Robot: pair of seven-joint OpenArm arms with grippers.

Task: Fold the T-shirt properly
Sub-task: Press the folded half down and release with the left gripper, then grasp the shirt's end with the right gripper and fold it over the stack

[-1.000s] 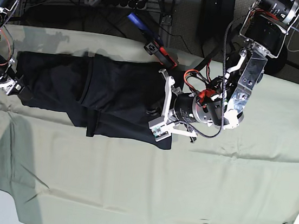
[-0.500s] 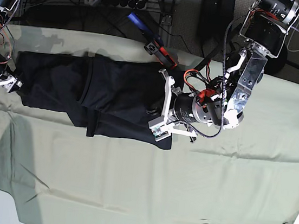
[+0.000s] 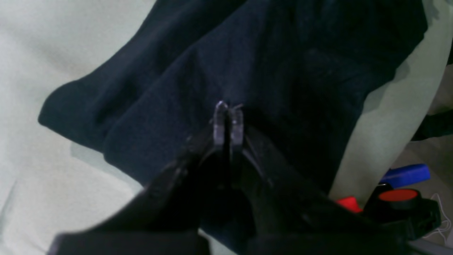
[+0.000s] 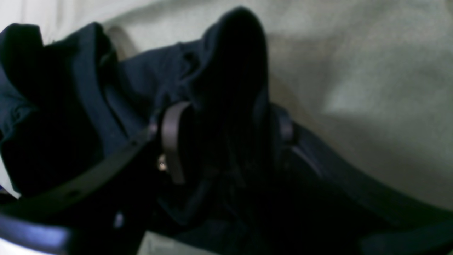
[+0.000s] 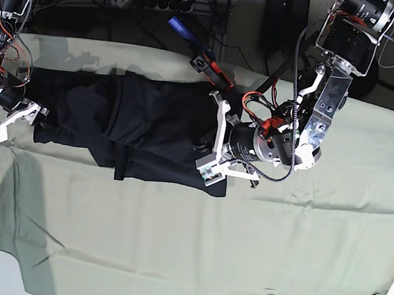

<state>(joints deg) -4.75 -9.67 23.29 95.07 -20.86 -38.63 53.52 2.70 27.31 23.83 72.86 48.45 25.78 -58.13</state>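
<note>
T-shirt: the black T-shirt (image 5: 141, 130) lay stretched sideways and partly folded on the pale green sheet (image 5: 192, 248), between the two grippers.
Left gripper: the left gripper (image 3: 228, 122) was closed, its two pale fingertips pressed together; dark cloth lay right at the tips, but a pinch of fabric between them could not be made out.
Around the left gripper: in the base view it (image 5: 215, 146) sat at the shirt's end nearest it, with a thick folded hem just to one side of the fingers.
Right gripper: the right gripper (image 4: 226, 138) stood with its jaws apart, a raised fold of the shirt bunched between them; the left-hand finger (image 4: 171, 141) showed clearly, the other was mostly lost in dark cloth.
Around the right gripper: in the base view it (image 5: 21, 115) was at the shirt's far end, with bare green sheet beyond the fold.
Beyond the left gripper: a blue and red tool (image 3: 403, 184) sat off the sheet's edge.
</note>
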